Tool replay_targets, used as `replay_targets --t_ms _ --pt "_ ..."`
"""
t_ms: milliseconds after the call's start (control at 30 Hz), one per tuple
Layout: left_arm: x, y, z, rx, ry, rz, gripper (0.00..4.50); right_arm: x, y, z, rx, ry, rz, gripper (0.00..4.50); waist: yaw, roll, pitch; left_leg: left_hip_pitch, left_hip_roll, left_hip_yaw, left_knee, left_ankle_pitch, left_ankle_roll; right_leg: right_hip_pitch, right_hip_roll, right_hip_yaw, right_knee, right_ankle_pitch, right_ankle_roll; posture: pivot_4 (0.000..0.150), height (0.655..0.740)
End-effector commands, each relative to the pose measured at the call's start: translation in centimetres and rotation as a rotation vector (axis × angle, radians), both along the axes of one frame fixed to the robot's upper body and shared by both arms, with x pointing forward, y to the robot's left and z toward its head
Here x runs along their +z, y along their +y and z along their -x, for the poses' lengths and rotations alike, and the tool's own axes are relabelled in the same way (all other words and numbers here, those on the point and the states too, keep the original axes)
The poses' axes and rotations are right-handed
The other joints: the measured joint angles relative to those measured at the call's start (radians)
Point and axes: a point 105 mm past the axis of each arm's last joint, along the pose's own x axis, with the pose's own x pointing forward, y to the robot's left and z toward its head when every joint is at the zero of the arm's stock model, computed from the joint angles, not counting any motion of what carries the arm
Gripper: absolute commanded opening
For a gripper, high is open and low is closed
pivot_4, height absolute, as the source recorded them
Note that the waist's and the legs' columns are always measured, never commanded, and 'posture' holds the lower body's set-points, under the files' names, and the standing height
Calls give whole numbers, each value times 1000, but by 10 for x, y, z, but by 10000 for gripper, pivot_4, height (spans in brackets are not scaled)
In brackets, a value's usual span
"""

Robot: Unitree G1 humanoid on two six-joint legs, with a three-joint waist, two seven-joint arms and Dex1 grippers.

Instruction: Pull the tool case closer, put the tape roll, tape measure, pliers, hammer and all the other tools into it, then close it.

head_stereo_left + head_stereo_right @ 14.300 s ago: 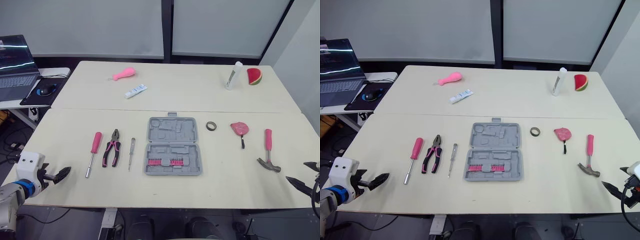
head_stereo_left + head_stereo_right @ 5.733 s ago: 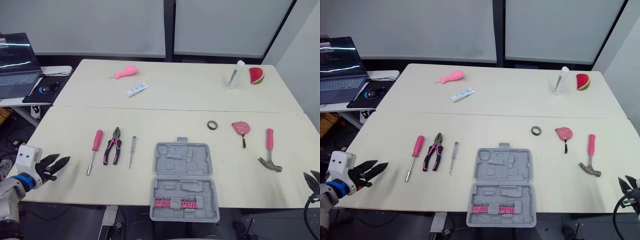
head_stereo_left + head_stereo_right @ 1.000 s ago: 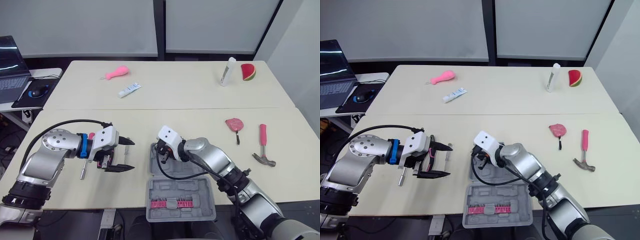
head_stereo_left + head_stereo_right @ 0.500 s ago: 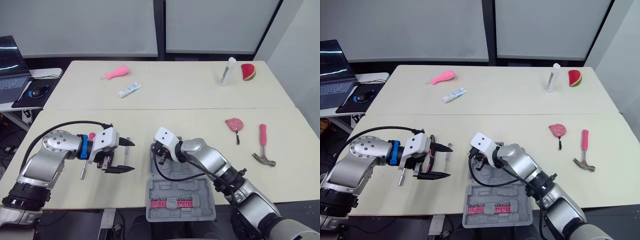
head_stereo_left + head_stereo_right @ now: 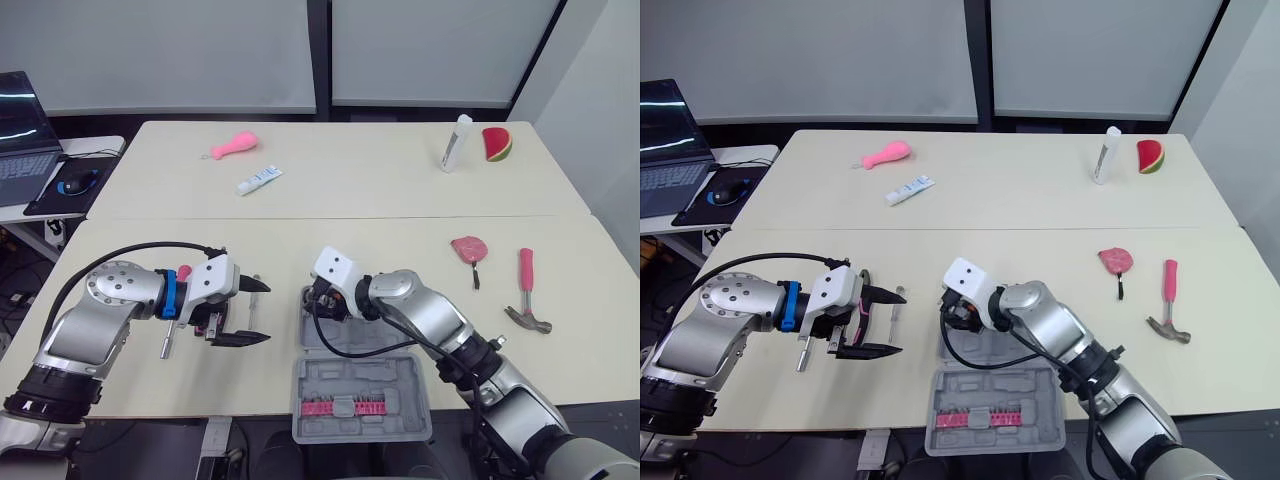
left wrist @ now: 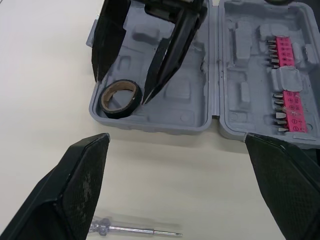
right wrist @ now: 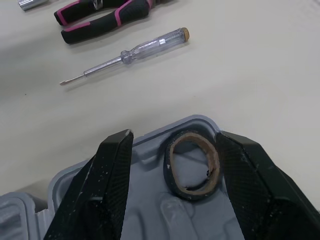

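Tape [image 7: 192, 167] lies flat in a corner of the case [image 5: 360, 392], between the released right jaws. Left jaws, spread wide, hover over the tester [image 6: 135, 229], whose length runs jaw to jaw.

From the head, looking forward and down over the whole table [image 5: 400, 190] from beyond its near edge. From each wrist, close over the tool case [image 6: 240, 95], from opposite sides, sharing the tape roll [image 7: 192, 194].
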Motion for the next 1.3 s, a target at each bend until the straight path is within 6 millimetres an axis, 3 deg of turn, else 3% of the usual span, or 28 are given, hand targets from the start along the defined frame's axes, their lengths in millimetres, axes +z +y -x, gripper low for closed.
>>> replay_targets --t_ms 33,300,800,1033,1300 --pt "6 0 0 -6 -30 3 45000 13 -2 -3 6 -79 -49 24523 0 0 0 0 0 0 0 0 0 0 0 0 0 0 0 1500 7400" --pt "5 0 1 -9 -31 5 45000 1 4 -2 14 -75 -55 8855 0 0 0 0 0 0 0 0 0 0 0 0 0 0 0 1500 7400" --pt "7 -2 0 -9 -37 8 45000 -15 10 -22 -23 -129 -44 8855 -1 0 0 0 0 0 0 0 0 0 0 0 0 0 0 1500 7400" --pt "5 -1 2 -5 -35 10 45000 -43 5 -20 -13 -115 48 8855 -1 0 0 2 0 0 0 0 0 0 0 0 1 0 0 1500 7400" --pt "3 1 3 5 -34 11 45000 -45 7 -17 20 -187 74 8855 -1 0 0 2 0 0 0 0 0 0 0 0 1 0 0 1500 7400"
